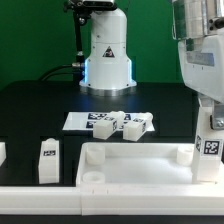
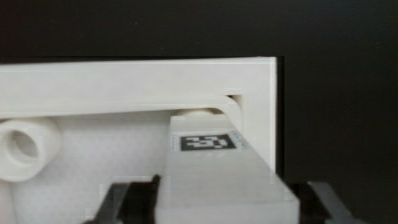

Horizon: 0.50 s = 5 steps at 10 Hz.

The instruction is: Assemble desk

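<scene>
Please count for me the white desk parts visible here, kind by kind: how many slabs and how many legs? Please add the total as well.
Slab: 1
Legs: 4, namely the held leg in the gripper, the leg lying left of the slab, and the two lying legs beyond the slab
Total: 5

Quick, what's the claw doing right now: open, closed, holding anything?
Claw: closed on a desk leg, at a corner of the slab.
</scene>
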Motion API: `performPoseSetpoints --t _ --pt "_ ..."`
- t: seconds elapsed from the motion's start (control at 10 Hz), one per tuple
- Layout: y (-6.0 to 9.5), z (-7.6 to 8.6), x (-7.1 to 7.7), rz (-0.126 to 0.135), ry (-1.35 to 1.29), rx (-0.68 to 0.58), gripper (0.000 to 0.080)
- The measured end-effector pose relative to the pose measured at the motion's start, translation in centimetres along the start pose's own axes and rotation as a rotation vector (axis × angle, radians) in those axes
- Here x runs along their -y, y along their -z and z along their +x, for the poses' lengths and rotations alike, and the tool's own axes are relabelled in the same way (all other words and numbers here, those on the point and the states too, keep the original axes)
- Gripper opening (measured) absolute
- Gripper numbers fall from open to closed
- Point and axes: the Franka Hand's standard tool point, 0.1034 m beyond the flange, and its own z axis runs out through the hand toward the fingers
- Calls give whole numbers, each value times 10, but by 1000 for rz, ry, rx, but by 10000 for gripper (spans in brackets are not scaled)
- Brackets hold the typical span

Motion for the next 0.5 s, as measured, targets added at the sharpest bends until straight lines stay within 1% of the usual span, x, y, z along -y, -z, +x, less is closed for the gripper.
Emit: performPoseSetpoints --t 0.1,0.2,0.3,0.4,0.5 --pt "0 0 0 0 15 0 291" --pt "0 1 0 -1 129 -3 291" --pt "1 2 1 -1 345 -5 370" --pt "0 1 0 -9 528 -3 370" --pt "0 0 -1 -17 623 2 554"
